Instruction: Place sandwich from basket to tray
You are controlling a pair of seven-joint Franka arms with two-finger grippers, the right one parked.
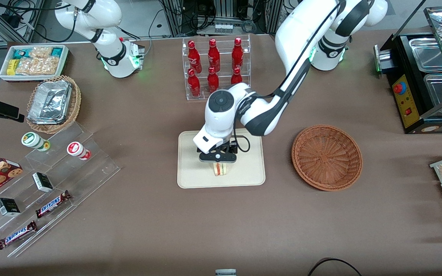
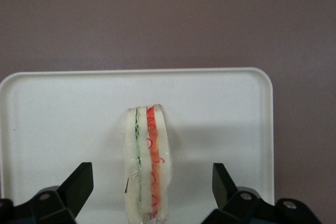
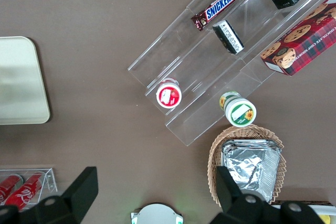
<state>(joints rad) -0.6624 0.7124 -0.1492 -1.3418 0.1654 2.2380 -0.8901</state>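
Sandwich (image 1: 221,169) sat on the tray (image 1: 190,180), standing on edge, roughly mid-tray and toward the rim nearest the front camera. My gripper (image 1: 218,159) was directly above it, fingers spread wide. The wrist view showed both fingertips (image 2: 79,182) well apart from the bread on either side, clear gap each way, so it was released, not grasped. I judged the drop done.

Basket (image 1: 327,157) lay beside the tray toward the working arm's end of the table, with nothing in it that I could see. So transfer looked complete: sandwich out of basket, on tray. What remained, as I read it, was only lifting the gripper clear without brushing the wedge, since it stood upright on a narrow edge and could tip.

Orientation: filling layers ran as stripes, green beside red/orange, between two pale bread slices. In the wrist view the long axis ran away from the gripper toward the tray's rim that faces the front camera, and the stripes followed that axis. In the front view only the striped end facing the camera showed under the gripper; the rest was hidden by the fingers and wrist. The flat bread faces were turned toward the two fingers. Which end was the wedge's point, I couldn't tell. It seemed wrapped in clear film, not certain.
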